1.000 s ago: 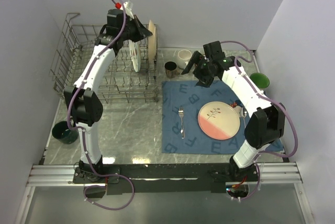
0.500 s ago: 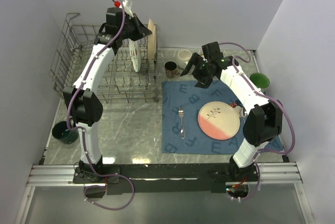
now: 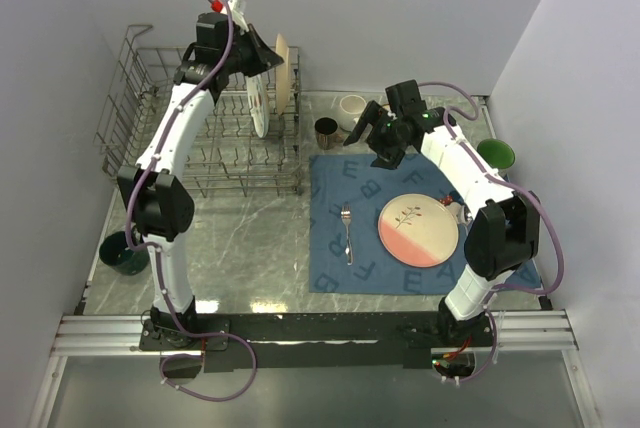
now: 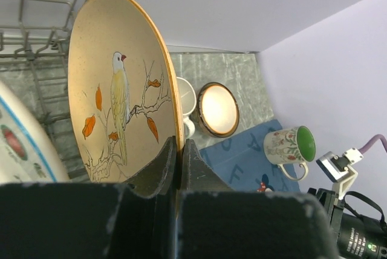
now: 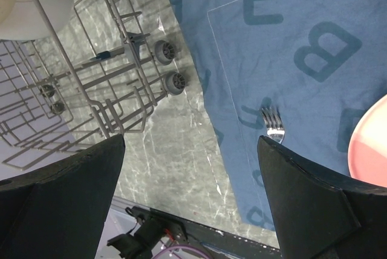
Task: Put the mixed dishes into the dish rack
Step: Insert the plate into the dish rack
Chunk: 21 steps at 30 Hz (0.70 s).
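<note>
**Dish rack** (image 3: 118,113), far left of the table: holds 1 white plate (image 3: 257,108) upright between the tines. The left gripper (image 4: 179,150), jaws clamped on the rim of the tan bird plate (image 4: 115,89), holds that plate on edge at the rack's right end, just beside the white plate. Whether its lower edge sits among the tines cannot be told.

The right gripper (image 3: 375,138), jaws wide apart and holding nothing, hovers over the far-left corner of the blue placemat (image 3: 375,268).

**On the placemat:** 1 pink-and-cream plate (image 3: 418,230) and 1 fork (image 3: 347,231), apart.

**Beyond it:** dark mug (image 3: 326,130), white mug (image 4: 186,98) and brown-rimmed bowl (image 4: 219,109).

**Outside the rack, near left:** dark green bowl (image 3: 124,253).
</note>
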Tool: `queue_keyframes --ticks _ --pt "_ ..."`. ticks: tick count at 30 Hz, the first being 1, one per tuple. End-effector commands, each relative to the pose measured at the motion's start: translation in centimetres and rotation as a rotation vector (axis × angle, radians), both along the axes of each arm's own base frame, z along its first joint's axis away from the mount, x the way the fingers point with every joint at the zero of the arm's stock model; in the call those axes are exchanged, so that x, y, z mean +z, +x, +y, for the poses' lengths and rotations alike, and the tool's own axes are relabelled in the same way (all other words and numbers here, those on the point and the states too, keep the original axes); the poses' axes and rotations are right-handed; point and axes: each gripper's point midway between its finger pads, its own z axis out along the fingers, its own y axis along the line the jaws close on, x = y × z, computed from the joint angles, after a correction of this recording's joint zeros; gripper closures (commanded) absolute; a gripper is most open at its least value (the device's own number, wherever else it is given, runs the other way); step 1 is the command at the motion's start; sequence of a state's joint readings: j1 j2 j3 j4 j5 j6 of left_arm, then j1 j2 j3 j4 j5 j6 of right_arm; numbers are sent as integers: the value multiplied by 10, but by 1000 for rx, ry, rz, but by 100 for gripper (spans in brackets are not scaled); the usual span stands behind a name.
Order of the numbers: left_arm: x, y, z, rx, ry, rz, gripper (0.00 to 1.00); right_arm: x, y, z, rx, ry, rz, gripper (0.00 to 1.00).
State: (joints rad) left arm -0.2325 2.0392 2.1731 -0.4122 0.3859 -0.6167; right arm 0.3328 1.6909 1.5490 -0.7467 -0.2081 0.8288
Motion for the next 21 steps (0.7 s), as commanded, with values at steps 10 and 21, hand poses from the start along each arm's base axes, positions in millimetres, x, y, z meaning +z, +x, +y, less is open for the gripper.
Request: queue_keyframes --ticks 10,21 --pt "83 -27 7 -31 -47 -235 99 0 1 -3 -19 17 -6 2" --pt "41 -20 11 -14 4 -178 99 -7 -2 -4 -22 15 12 2"
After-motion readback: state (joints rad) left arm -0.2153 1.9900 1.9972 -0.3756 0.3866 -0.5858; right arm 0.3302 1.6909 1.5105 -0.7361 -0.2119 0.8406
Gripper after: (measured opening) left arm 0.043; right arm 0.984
